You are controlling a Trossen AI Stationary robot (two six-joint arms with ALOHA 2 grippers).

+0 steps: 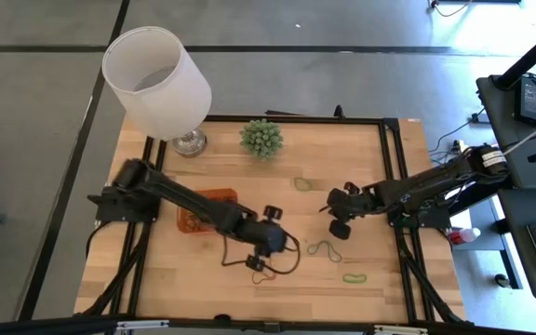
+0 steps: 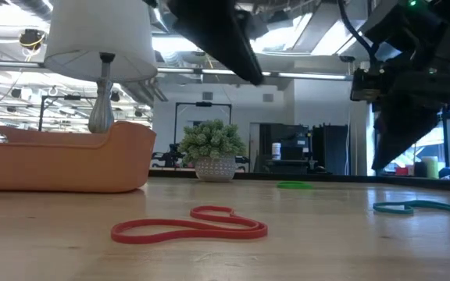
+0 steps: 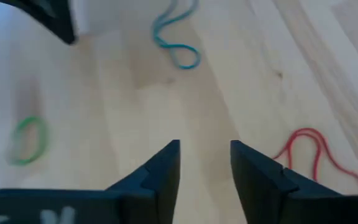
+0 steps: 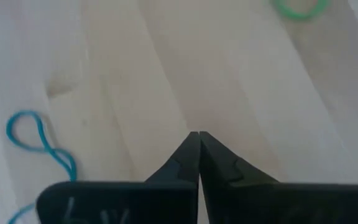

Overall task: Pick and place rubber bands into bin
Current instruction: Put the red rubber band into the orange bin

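My left gripper [image 3: 205, 163] hangs released above the table [image 1: 342, 214], a red rubber band [image 3: 312, 155] at its 3 o'clock. My right gripper [image 4: 197, 152] is clenched, empty.

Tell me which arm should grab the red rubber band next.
Left. The left hand is open well above the table with the red rubber band right beside it. The right hand is shut and sits across the table, nearer the teal band.

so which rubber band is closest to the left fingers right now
The red rubber band, a pinched loop lying just beside the open left fingers. The teal band and the green band lie farther off across the table.
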